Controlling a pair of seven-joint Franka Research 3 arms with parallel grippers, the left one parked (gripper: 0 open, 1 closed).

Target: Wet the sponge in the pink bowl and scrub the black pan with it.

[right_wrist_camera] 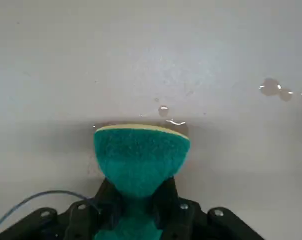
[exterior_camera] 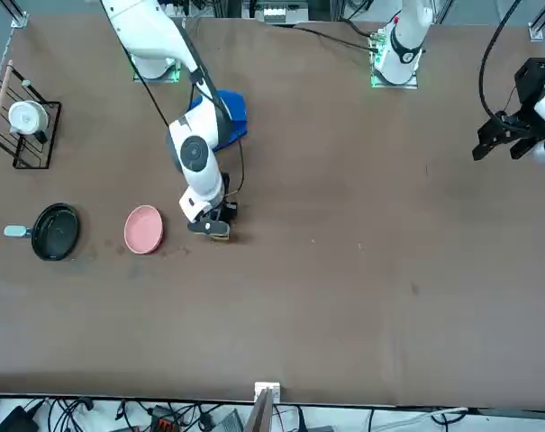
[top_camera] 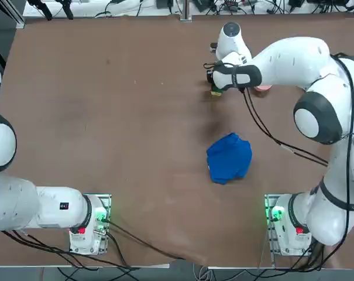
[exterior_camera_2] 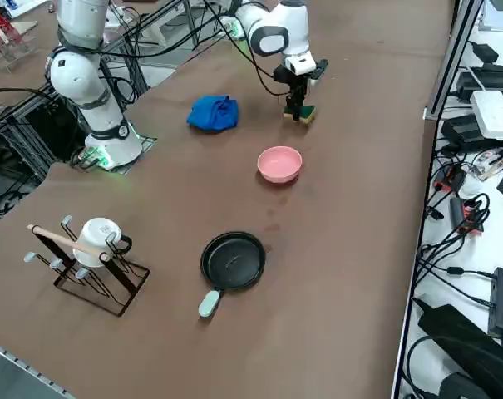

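from overhead, the right gripper (top_camera: 215, 88) is over the upper right part of the brown table (top_camera: 136, 117), with a bit of yellow and green sponge (top_camera: 216, 92) showing at its tip; a sliver of the pink bowl (top_camera: 263, 88) peeks out from under the arm, and a crumpled blue cloth (top_camera: 229, 158) lies nearer the arm bases

from the front, the right gripper points down at the table beside the pink bowl, apart from it; the black pan (exterior_camera: 55, 232) sits on the other side of the bowl, and beyond the pan a dark wire rack (exterior_camera: 38, 135) holds a white mug (exterior_camera: 28, 118)

from the right side, the sponge is held between the fingers, close to the tabletop, between the gripper and the table; the bowl stands upright near it, the pan lies well apart from the sponge with its inside facing up, and the blue cloth is on the arm's side of the bowl

in the wrist view, the two fingers (right_wrist_camera: 165, 202) are closed on the sponge, pinching its middle so the green part flares out, its yellow layer at the far edge; small drops of water (right_wrist_camera: 269, 87) dot the table around it
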